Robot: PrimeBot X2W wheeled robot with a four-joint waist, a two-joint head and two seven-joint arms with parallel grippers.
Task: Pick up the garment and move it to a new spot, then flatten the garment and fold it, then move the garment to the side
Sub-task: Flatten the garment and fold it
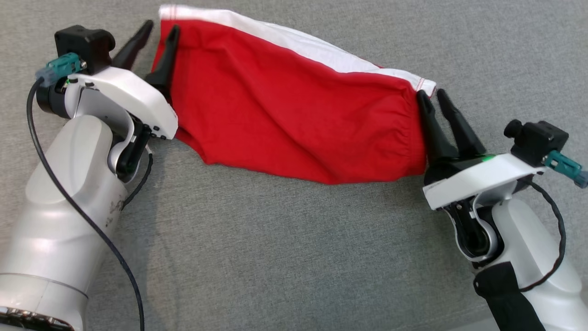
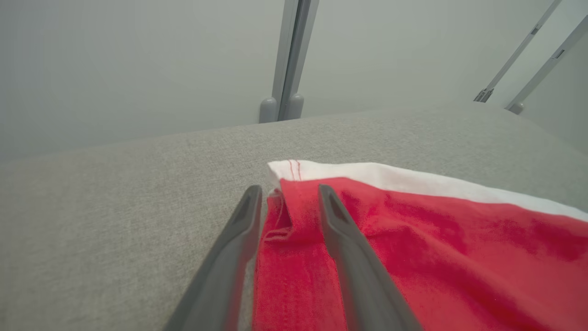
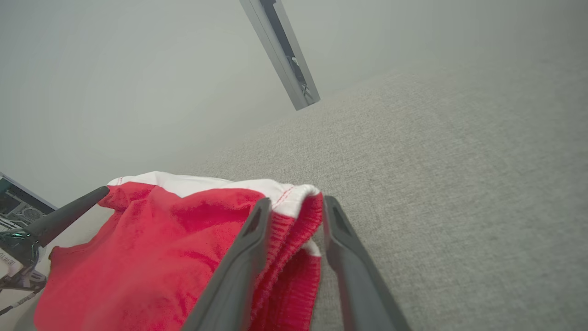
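Folding step, we judge: the garment [image 1: 294, 110], red with a white band [image 1: 321, 50] along its far edge, lies stretched across the grey fabric surface [image 1: 275, 257], one end at each gripper. Left gripper [image 1: 161, 26] is at the garment's left end, jaws parted. In the left wrist view the red corner lies loose in the gap, one finger over the cloth and the other just off its edge, nothing pinched. Right gripper [image 1: 431, 93] is at the right end, jaws parted too. In the right wrist view the gathered hem lies between the fingers, not clamped as far as we can tell.

Standing at opposite ends makes sense: the grippers are letting go of the cloth, now folded in half. It isn't flat yet. Diagonal wrinkles run through the red and the near edge sags in a curve.

Writing: none readable on the garment, only red stitching [image 1: 420, 83] on the white band. Faint marking on the left forearm [image 1: 112, 209], too small to read. Green light [image 1: 487, 159] on the right gripper body, no label legible.
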